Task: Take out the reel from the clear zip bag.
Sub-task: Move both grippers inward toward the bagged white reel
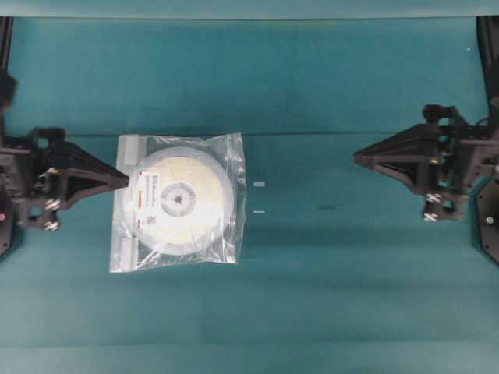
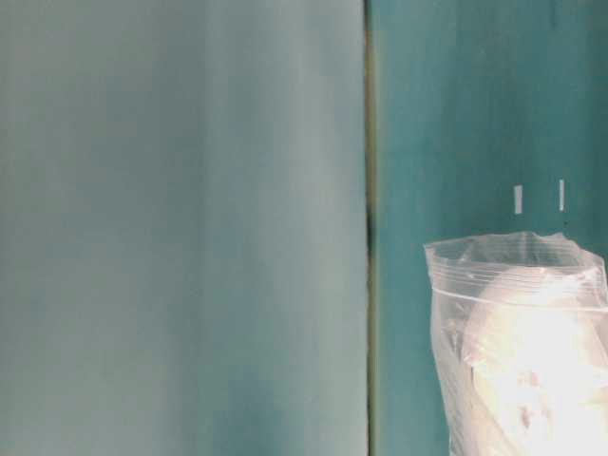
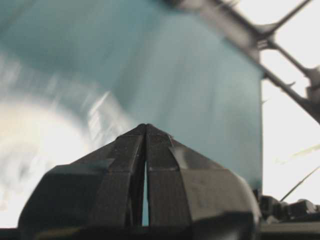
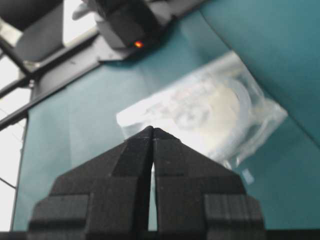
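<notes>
The right gripper fills the bottom of the frame at six o'clock, its two black fingers pressed together so their tips meet in a point near the centre, with nothing between them. Beyond the tips, toward one and two o'clock, the clear zip bag lies flat on the teal table, crinkled and glinting. Inside it the reel shows as a pale cream disc with a translucent rim. At about eleven o'clock a dark piece of equipment carries a small orange light. A small white mark sits on the table at four o'clock, just beside the bag's near corner.
</notes>
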Robot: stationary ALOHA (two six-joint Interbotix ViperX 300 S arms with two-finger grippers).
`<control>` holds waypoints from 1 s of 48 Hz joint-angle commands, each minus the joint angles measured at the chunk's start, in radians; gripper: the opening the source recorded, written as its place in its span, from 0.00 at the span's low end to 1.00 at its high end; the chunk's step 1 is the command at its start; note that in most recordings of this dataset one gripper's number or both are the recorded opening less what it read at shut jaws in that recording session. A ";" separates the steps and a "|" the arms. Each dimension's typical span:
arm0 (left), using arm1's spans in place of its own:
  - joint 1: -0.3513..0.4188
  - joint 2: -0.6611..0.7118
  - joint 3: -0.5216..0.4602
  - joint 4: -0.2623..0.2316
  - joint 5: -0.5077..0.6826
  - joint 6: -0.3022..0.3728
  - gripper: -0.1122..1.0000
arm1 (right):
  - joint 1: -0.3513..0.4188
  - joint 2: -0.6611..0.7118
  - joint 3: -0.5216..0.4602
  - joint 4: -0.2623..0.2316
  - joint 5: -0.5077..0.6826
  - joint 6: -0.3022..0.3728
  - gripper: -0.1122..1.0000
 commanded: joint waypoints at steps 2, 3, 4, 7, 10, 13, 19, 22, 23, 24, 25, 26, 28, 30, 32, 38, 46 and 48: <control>0.005 0.028 0.021 0.003 0.000 -0.055 0.09 | -0.008 0.060 -0.034 0.003 -0.002 0.041 0.10; 0.005 0.034 0.029 0.003 0.002 -0.060 0.09 | -0.008 0.071 -0.038 0.005 -0.002 0.048 0.10; 0.006 0.037 0.035 0.003 0.002 -0.064 0.09 | -0.008 0.083 -0.043 0.005 -0.002 0.054 0.10; 0.008 0.049 0.049 0.003 0.005 -0.069 0.09 | -0.008 0.127 -0.063 0.006 -0.002 0.069 0.10; 0.017 0.060 0.061 0.003 0.006 -0.072 0.09 | -0.008 0.164 -0.081 0.008 0.002 0.083 0.10; 0.023 0.075 0.074 0.003 0.006 -0.074 0.09 | -0.008 0.204 -0.098 0.008 0.002 0.097 0.10; 0.032 0.109 0.094 0.003 -0.002 -0.075 0.09 | -0.008 0.281 -0.135 0.008 0.002 0.129 0.10; 0.040 0.127 0.104 0.003 -0.008 -0.077 0.09 | -0.008 0.318 -0.152 0.008 0.002 0.140 0.10; 0.041 0.132 0.107 0.003 -0.011 -0.077 0.10 | -0.008 0.334 -0.163 0.008 0.002 0.144 0.10; 0.041 0.137 0.110 0.003 -0.015 -0.077 0.11 | -0.008 0.345 -0.167 0.008 0.002 0.147 0.10; 0.041 0.143 0.115 0.003 -0.021 -0.077 0.12 | -0.008 0.353 -0.173 0.008 0.002 0.147 0.10; 0.043 0.146 0.120 0.003 -0.028 -0.077 0.14 | -0.008 0.364 -0.179 0.008 0.003 0.149 0.10; 0.044 0.156 0.130 0.003 -0.038 -0.080 0.19 | -0.008 0.379 -0.192 0.008 0.003 0.149 0.10; 0.048 0.166 0.140 0.003 -0.044 -0.086 0.25 | -0.008 0.393 -0.204 0.008 0.008 0.149 0.12; 0.051 0.176 0.150 0.003 -0.052 -0.107 0.33 | -0.008 0.403 -0.213 0.008 0.014 0.149 0.13; 0.058 0.198 0.181 0.003 -0.069 -0.172 0.66 | -0.008 0.422 -0.230 0.008 0.040 0.149 0.21; 0.067 0.218 0.232 0.003 -0.115 -0.249 0.97 | -0.008 0.423 -0.233 0.009 0.063 0.149 0.47; 0.077 0.227 0.245 0.003 -0.135 -0.262 0.97 | -0.008 0.425 -0.233 0.009 0.063 0.149 0.55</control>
